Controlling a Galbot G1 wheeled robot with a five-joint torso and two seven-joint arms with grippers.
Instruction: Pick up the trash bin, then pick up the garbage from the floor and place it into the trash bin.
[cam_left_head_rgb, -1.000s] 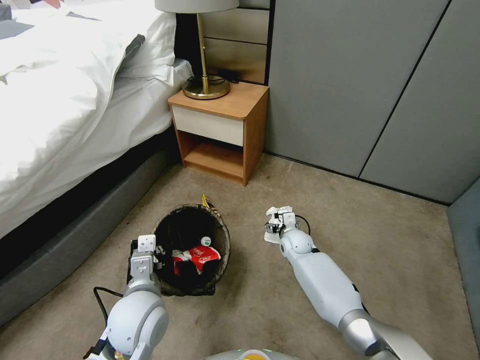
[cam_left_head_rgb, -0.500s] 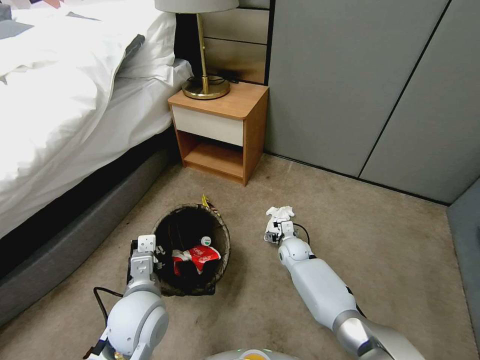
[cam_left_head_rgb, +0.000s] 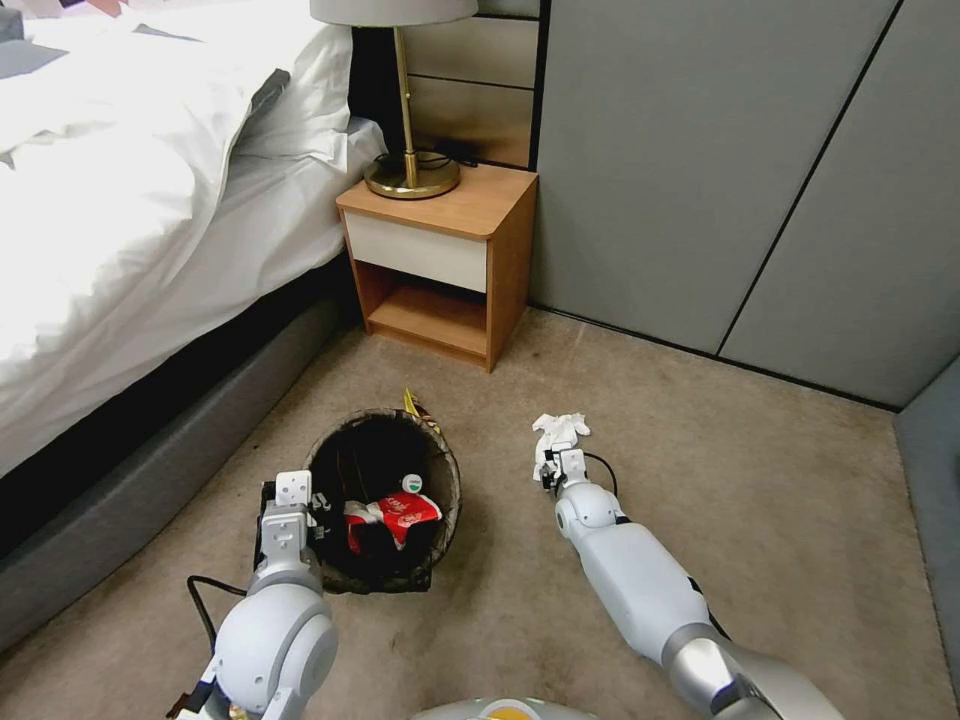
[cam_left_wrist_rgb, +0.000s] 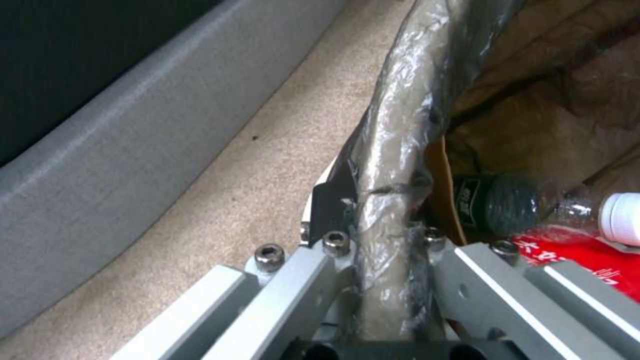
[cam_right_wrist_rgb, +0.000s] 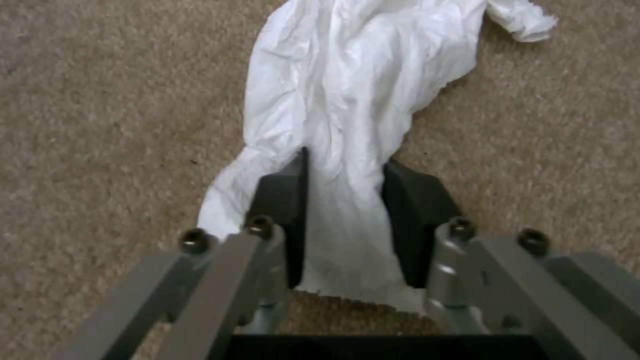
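white tissue (cam_right_wrist_rgb: 347, 100) lies crumpled on the carpet just right of the bin (cam_left_head_rgb: 383, 497), and the right gripper (cam_right_wrist_rgb: 345, 210) has its two dark pads on either side of the tissue's near end, closing on it; the tissue's far end touches the floor. the left gripper (cam_left_wrist_rgb: 380, 260) is clamped on the bin's bag-covered rim at the side nearest the bed (cam_left_head_rgb: 120, 200), holding the bin just above or on the carpet, i cannot tell which. inside the bin sit a red wrapper (cam_left_head_rgb: 395, 512) and a bottle (cam_left_wrist_rgb: 533, 205). the step in hand looks like the garbage pickup, with the tissue about to be gripped. the next move calls for lifting it clear of the carpet and carrying it left over the bin's open mouth without letting loose folds snag the rim.
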